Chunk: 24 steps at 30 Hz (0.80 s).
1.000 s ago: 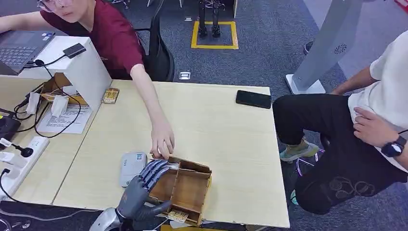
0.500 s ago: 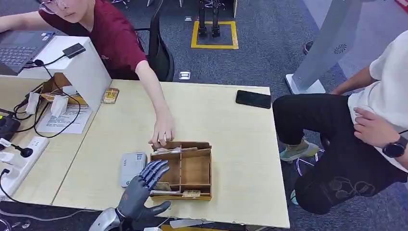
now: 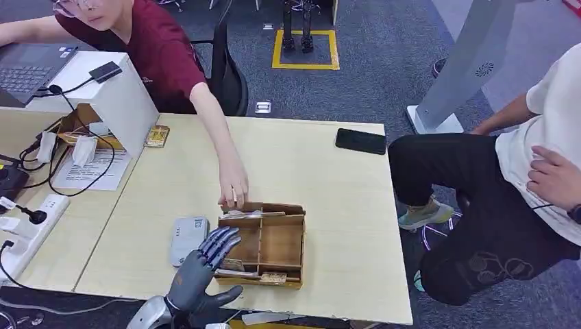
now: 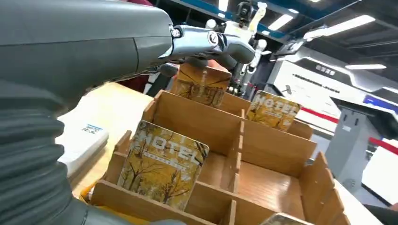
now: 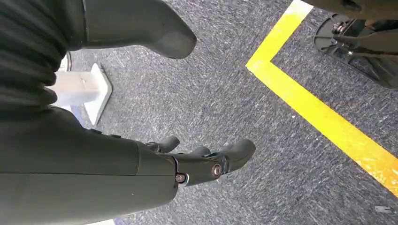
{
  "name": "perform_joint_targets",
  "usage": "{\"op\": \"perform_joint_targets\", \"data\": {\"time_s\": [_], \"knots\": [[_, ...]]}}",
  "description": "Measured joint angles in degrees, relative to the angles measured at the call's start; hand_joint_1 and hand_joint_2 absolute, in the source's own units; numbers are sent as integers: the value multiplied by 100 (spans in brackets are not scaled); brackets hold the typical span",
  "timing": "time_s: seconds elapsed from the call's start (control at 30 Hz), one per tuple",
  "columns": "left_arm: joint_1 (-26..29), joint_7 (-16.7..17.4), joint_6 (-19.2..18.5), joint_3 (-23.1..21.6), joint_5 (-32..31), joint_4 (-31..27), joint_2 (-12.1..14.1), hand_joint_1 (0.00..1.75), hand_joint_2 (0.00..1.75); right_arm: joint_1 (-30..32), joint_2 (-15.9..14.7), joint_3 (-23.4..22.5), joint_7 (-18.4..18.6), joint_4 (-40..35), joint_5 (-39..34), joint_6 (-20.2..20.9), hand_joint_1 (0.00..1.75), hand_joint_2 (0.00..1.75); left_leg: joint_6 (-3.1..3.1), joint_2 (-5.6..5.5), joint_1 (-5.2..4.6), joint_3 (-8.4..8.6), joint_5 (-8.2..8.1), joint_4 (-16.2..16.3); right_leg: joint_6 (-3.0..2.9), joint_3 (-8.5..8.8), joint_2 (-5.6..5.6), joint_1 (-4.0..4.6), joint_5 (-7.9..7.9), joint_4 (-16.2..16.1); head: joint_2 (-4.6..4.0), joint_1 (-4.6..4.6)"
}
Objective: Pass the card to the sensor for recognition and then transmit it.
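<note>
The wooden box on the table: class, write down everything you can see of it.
The wooden box is a shallow open tray of thin light-brown board, split by dividers into compartments. It sits flat near the table's front edge, right of a white card reader. Yellow hotel cards lean upright in several compartments. A person's hand rests on its far rim; the robot's left hand reaches its near-left side.

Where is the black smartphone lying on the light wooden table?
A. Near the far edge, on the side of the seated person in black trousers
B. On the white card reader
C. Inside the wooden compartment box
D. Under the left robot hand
A: the black smartphone lies flat near the far edge of the light wooden table, well apart from the wooden compartment box and the left robot hand.
</note>
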Motion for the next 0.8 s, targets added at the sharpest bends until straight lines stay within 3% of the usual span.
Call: {"op": "perform_joint_targets", "data": {"time_s": [0.2, 0.37, 0.8], "knots": [[17, 9, 131, 153, 37, -33, 39, 0, 175, 1, 0, -11, 0, 0, 2, -2, 0, 175, 0, 0, 0, -1, 0, 0, 0, 0, 0, 0, 0, 0, 0, -2], [172, -343, 29, 264, 140, -461, 172, 0, 175, 2, 0, -94, 0, 0, -20, 11, 0, 175, 0, 0, 0, -1, 0, 0, 0, 0, 0, 0, 0, 0, 0, -2], [398, -391, -24, 262, 94, -831, 313, 0, 175, 2, 0, -146, 0, 0, -24, -15, 0, 175, 0, 0, 0, -1, 0, 0, 0, 0, 0, 0, 0, 0, 2, -2]]}}
